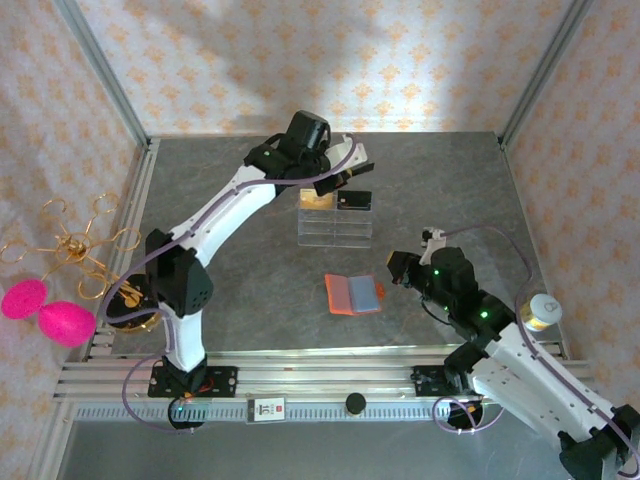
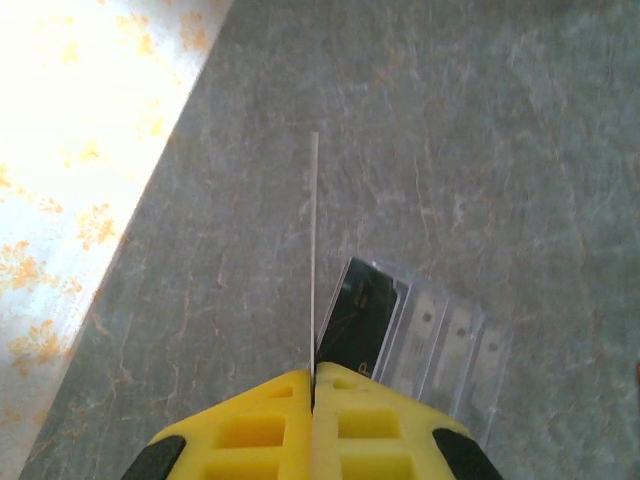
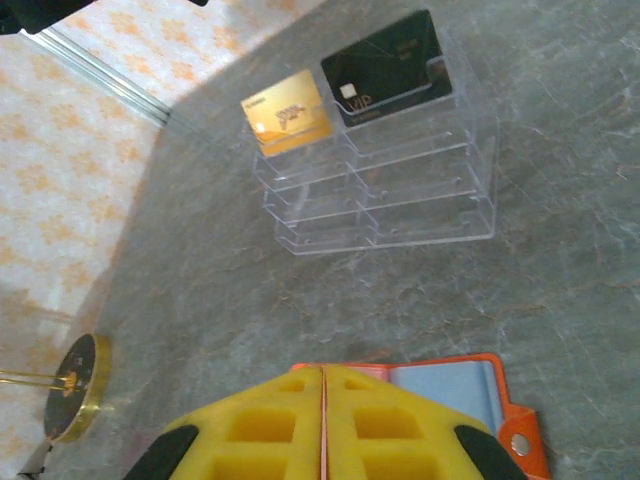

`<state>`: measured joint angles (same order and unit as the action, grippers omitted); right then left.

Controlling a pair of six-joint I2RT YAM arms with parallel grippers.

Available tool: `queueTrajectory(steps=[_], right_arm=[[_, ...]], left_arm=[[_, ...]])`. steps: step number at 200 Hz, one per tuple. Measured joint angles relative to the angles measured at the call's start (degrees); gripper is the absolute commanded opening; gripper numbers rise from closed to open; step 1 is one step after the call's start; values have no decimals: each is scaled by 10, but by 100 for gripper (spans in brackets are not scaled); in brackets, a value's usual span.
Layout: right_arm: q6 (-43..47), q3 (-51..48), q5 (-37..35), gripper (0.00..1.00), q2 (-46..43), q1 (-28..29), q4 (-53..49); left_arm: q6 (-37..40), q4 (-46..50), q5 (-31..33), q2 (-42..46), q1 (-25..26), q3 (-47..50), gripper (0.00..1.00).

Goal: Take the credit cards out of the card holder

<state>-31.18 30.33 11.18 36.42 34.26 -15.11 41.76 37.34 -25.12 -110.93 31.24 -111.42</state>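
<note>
Left claw [image 2: 312, 379]: pinching a thin pale strip [image 2: 313, 250] seen edge-on.
Gold card [image 3: 288, 115]: standing in the clear rack [image 3: 420, 200], back row.
Black card [image 3: 390, 65]: same row, at the gold card's 3 o'clock.
Card holder [image 1: 354, 294]: open on the counter [image 1: 250, 280], at the rack's 6 o'clock.
Right claw [image 3: 323, 372]: pressed together, at the holder's 3 o'clock.

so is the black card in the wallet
No, the black card stands in the top tier of the clear rack beside the gold card, apart from the open wallet.
</note>
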Motion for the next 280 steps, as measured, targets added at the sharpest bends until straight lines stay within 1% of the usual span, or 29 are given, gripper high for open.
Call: queueTrajectory(steps=[25, 44, 90, 141, 212, 280], right_arm=[[0, 0, -11, 9, 21, -5, -1], [2, 0, -17, 9, 42, -10, -2], [10, 0, -20, 9, 80, -32, 0], [14, 1, -10, 9, 104, -47, 6], [15, 1, -5, 9, 114, -47, 12], [15, 1, -4, 9, 119, -49, 14]], left_arm=[[42, 51, -17, -52, -1, -37, 0], [69, 77, -32, -81, -1, -48, 0], [115, 111, -45, -102, -1, -48, 0], [137, 111, -47, -102, -3, -49, 0], [139, 87, -51, -112, -17, -71, 0], [139, 64, -58, -130, -17, -71, 0]])
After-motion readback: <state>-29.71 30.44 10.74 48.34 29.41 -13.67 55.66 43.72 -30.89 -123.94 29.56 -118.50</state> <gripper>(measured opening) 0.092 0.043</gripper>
